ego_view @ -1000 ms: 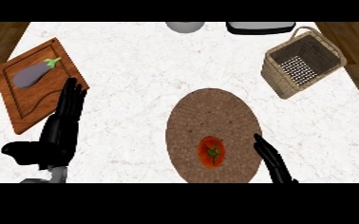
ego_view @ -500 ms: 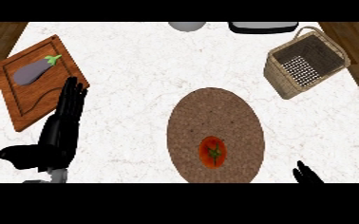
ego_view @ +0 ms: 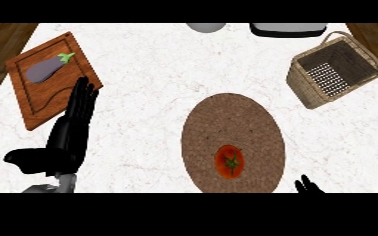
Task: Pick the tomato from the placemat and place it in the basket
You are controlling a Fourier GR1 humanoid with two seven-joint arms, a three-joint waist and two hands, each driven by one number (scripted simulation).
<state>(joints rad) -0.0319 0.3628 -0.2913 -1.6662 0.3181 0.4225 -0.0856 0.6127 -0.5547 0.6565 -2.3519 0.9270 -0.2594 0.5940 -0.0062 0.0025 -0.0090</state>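
1. The tomato [ego_view: 229, 161] lies on the round woven placemat [ego_view: 233, 143], toward its near end and a little left of the mat's middle, with its green stalk facing up. Nothing touches it.
2. The basket [ego_view: 334, 75] stands on the white worktop [ego_view: 162, 80] at the far right, well apart from the placemat, with its mouth open and nothing visible inside.
3. The right hand [ego_view: 308, 186] shows only as dark tips at the lower edge, just right of the placemat and near the tomato; I cannot tell whether its fingers are spread or curled.
4. The left hand [ego_view: 68, 132] rests at the left with its fingers straight and close together, pointing away from the robot, their tips at the edge of the wooden cutting board [ego_view: 52, 80] that carries an eggplant [ego_view: 46, 68]. It holds nothing.
5. By my judgement the tomato will be light, smooth and rounded, so it may roll or slip if nudged from one side, and its skin could bruise under a hard pinch.
6. The best hold looks to be around its widest part, with the thumb and fingers on opposite sides, coming from above or the right, leaving the stalk alone.
7. The woven mat should keep it from sliding far.
8. A grey bowl [ego_view: 205, 27] and a dark object [ego_view: 288, 29] sit at the far edge, out of the path.
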